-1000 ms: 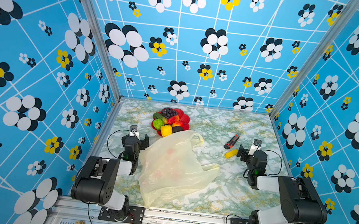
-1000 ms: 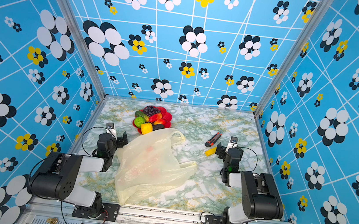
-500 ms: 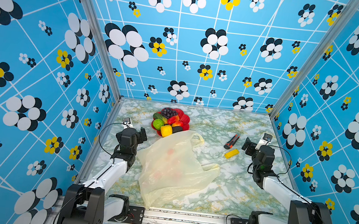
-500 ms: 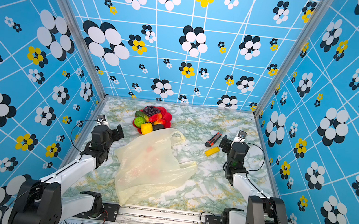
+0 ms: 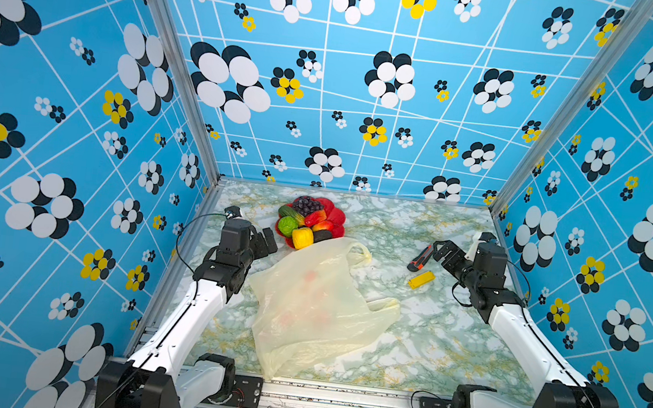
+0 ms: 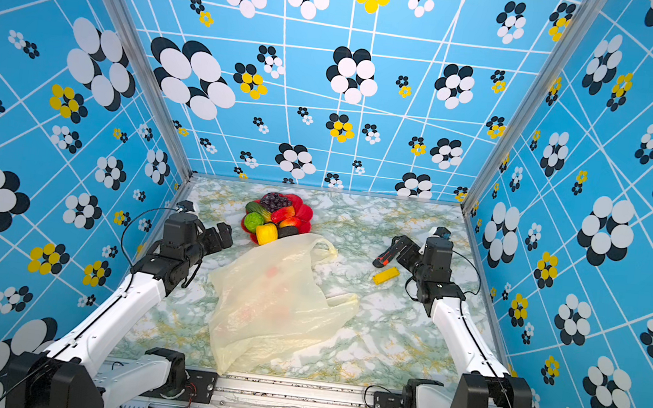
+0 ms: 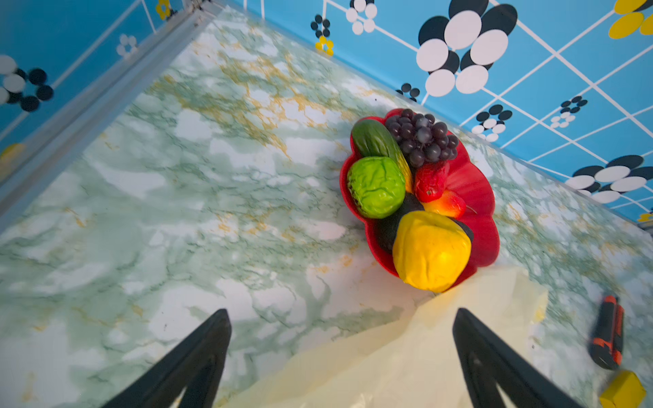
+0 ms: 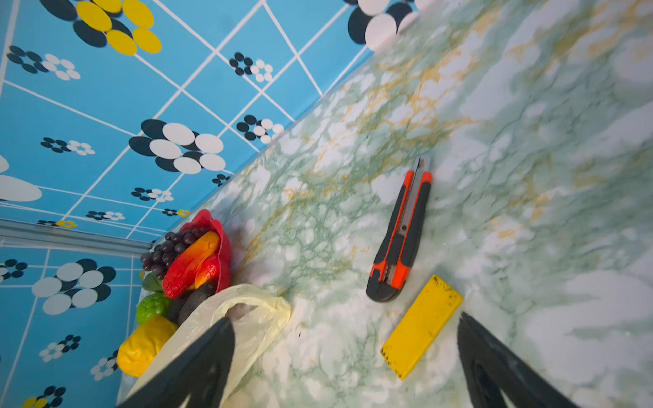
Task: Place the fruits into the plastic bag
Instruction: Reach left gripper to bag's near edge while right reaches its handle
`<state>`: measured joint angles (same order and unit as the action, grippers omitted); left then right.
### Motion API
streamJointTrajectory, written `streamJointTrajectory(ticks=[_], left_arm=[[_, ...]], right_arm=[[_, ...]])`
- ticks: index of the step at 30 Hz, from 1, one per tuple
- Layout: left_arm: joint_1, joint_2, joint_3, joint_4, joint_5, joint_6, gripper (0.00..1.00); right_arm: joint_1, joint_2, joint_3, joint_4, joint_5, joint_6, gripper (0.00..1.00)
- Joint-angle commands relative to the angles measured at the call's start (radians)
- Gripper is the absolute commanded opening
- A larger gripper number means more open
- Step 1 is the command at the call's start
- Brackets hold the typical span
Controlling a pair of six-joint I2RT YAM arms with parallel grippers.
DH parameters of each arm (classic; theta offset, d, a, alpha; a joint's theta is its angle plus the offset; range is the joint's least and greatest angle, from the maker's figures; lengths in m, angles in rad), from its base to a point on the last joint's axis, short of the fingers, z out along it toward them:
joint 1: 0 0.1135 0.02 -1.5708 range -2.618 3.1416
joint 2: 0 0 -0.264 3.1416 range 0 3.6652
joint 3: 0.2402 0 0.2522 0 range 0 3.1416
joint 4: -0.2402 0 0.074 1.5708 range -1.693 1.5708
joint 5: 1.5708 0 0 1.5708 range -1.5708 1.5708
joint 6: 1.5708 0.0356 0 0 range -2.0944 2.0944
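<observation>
Currently plastic bag [image 5: 317,308] long axis near-to-far, handle end toward the right; left gripper [image 5: 266,240], right gripper [image 5: 442,252] wide open, empty.

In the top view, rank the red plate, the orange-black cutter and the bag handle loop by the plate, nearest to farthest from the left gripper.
1. Red plate, just right of the left gripper.
2. Plastic bag's handle loop, mid-table.
3. Cutter, far right side.
</observation>
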<state>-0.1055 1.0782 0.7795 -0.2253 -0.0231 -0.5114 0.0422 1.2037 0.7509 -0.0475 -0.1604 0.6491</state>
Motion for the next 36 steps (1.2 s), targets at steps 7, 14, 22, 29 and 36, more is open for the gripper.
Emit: streamJointTrajectory(ticks=[7, 14, 22, 29, 36], left_arm=[[-0.005, -0.080, 0.044, -0.214, 0.226, -0.078, 0.99], [-0.005, -0.087, 0.029, -0.246, 0.295, -0.101, 0.99], [-0.005, -0.040, 0.024, -0.246, 0.339, -0.095, 0.99], [-0.005, -0.018, 0.017, -0.215, 0.362, -0.121, 0.99], [-0.005, -0.022, 0.007, -0.215, 0.362, -0.122, 0.99]], right_arm=[[0.005, -0.076, 0.037, -0.241, -0.208, 0.117, 0.99], [0.065, -0.080, 0.035, -0.327, -0.224, 0.127, 0.94], [0.211, -0.037, 0.013, -0.379, -0.232, 0.141, 0.87], [0.253, 0.001, -0.042, -0.343, -0.237, 0.183, 0.84], [0.319, 0.037, -0.089, -0.305, -0.243, 0.214, 0.84]])
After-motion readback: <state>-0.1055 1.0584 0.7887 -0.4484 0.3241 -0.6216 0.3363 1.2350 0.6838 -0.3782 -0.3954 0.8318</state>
